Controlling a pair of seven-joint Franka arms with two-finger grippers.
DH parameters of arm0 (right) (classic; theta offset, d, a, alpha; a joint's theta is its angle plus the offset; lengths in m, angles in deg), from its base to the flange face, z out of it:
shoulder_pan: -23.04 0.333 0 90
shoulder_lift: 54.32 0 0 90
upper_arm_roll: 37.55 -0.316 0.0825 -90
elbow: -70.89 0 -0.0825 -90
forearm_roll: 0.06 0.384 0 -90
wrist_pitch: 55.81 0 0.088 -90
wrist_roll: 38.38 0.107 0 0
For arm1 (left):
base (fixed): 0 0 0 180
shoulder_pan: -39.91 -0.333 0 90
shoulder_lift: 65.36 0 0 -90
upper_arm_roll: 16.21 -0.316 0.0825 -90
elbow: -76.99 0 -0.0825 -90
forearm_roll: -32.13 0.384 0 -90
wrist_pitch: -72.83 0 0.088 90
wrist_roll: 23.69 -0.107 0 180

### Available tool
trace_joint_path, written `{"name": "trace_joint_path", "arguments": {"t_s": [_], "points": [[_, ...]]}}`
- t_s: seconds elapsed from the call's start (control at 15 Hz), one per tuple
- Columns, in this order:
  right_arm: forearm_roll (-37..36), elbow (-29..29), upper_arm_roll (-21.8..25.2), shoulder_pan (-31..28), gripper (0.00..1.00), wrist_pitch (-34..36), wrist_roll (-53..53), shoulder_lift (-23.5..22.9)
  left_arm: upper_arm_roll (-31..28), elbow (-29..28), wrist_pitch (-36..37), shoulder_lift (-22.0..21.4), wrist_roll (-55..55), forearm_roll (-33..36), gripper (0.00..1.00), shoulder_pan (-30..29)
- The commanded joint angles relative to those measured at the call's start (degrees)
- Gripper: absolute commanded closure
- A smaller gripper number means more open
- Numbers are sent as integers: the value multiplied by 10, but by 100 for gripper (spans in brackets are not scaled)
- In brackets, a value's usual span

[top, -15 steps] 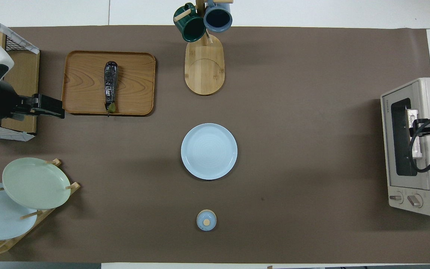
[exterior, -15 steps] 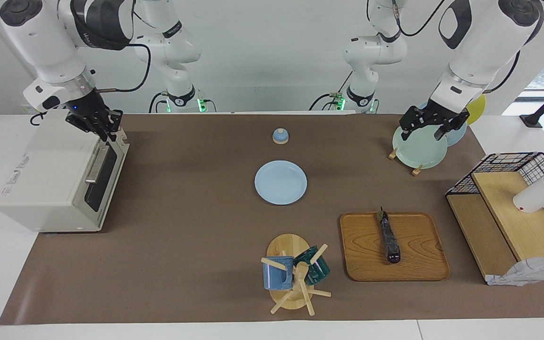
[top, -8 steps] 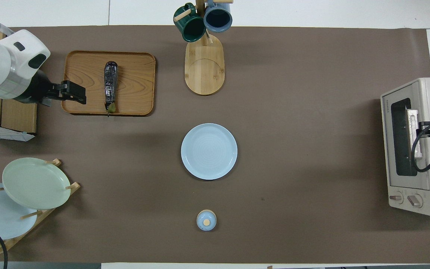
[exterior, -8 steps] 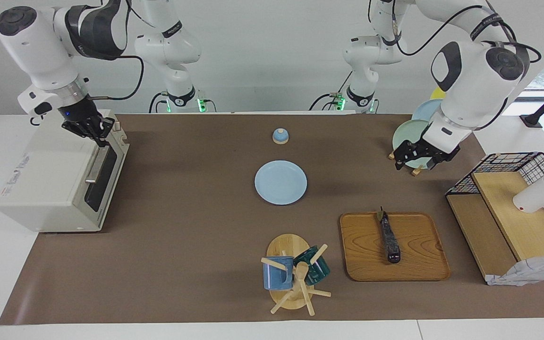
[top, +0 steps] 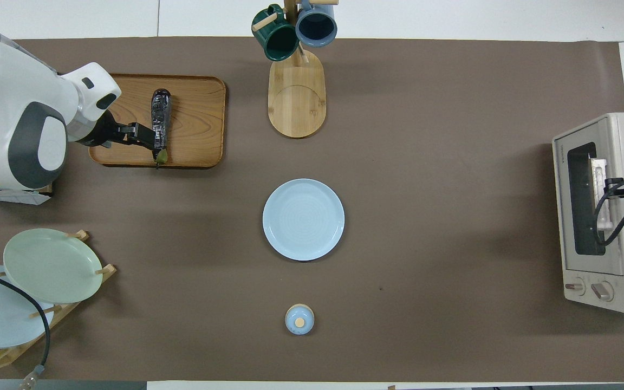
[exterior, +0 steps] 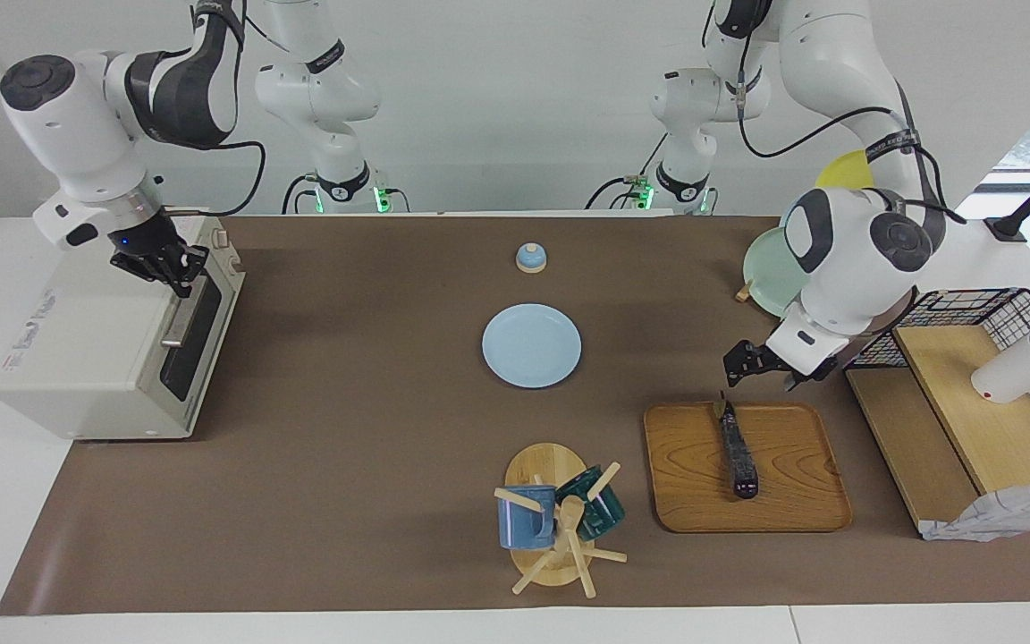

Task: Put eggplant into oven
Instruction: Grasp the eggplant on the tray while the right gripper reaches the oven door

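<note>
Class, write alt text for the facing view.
The open left gripper hovers above the stem end of the eggplant on a wooden tray. The shut right gripper sits at the closed oven's top front edge.

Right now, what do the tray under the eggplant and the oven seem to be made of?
The tray looks like wood with a smooth finish: brown grain lines show. The oven seems painted cream metal, matte, with a dark glass window in its door.

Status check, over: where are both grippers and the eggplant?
Left gripper open above wooden tray's near edge. Eggplant lying on tray, untouched. Right gripper shut at closed oven's door top.
</note>
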Motion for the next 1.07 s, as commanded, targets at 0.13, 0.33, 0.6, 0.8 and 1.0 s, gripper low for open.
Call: {"name": "trace_joint_path", "arguments": {"t_s": [0.13, 0.33, 0.6, 0.8, 1.0], "points": [[-8, -21, -2, -13, 100, -19, -23, 3, 0, -19, -75, 36, -12, -5, 0, 2], [-8, -30, -3, -21, 100, -30, -24, 2, 0, -17, -110, 57, -10, -5, 0, 8], [-8, -42, -3, -20, 100, -37, -21, 2, -1, -16, -133, 72, -9, -1, 0, 21], [-8, -54, -4, -15, 100, -53, -18, 2, -1, -13, -132, 72, -9, 11, 0, 21], [-5, -56, -5, -12, 100, -56, -15, 2, -1, -15, -132, 73, -8, 28, 8, 24]]}}
